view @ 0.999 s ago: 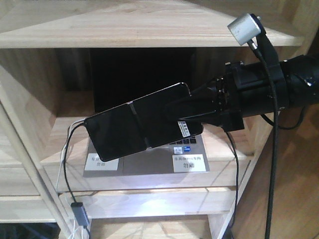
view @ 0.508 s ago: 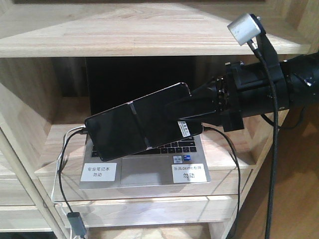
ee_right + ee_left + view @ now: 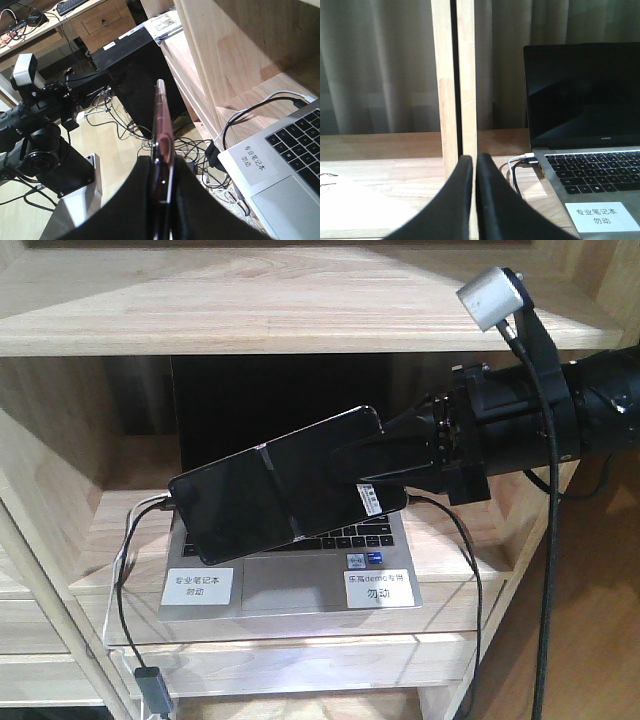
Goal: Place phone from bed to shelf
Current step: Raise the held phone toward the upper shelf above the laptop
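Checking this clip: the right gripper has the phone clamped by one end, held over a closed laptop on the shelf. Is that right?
Not quite. The laptop is open, not closed: the front-facing view shows its dark screen upright and its keyboard exposed. The rest holds: the right gripper clamps the phone by one end, over the laptop on the shelf.

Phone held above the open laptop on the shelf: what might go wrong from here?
The right gripper clamps the phone only near one end, so the long free part may tilt or slip. The open laptop lies below it; a release here would likely drop the phone on its keys, not on the shelf board. The cables beside the laptop might snag.
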Robot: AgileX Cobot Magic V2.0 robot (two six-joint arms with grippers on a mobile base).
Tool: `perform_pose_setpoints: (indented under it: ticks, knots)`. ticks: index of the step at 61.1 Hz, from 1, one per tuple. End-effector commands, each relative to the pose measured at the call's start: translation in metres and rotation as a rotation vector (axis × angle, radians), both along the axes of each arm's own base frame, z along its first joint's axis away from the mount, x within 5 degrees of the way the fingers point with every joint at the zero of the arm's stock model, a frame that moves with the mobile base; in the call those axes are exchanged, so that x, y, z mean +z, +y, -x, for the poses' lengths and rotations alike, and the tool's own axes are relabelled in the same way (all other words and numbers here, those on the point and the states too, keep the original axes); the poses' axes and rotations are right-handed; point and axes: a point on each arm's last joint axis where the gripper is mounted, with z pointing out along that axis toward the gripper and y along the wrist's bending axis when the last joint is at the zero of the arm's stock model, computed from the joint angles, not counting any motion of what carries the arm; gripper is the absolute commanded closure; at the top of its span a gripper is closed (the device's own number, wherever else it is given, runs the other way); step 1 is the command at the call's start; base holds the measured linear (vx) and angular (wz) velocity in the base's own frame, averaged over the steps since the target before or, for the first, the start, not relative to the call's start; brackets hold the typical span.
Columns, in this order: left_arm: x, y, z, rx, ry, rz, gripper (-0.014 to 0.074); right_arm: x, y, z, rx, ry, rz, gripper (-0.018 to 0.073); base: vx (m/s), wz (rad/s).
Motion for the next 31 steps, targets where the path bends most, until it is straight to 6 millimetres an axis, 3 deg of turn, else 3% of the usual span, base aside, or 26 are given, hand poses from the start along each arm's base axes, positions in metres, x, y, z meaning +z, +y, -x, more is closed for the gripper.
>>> perform_pose_setpoints:
  ticks: [1, 31]
  knots:
    - [0.0148, 0.0001, 0.0012, 0.001, -0.094, 0.017, 0.0595, 0.0238, 0.0012, 0.0140, 0.059, -0.026, -0.105, 0.0561, 0.00, 0.00]
    - [0.0148, 0.0001, 0.0012, 0.001, -0.094, 0.017, 0.0595, 0.0242, 0.0012, 0.0130, 0.048, -0.029, -0.109, 0.0561, 0.00, 0.00]
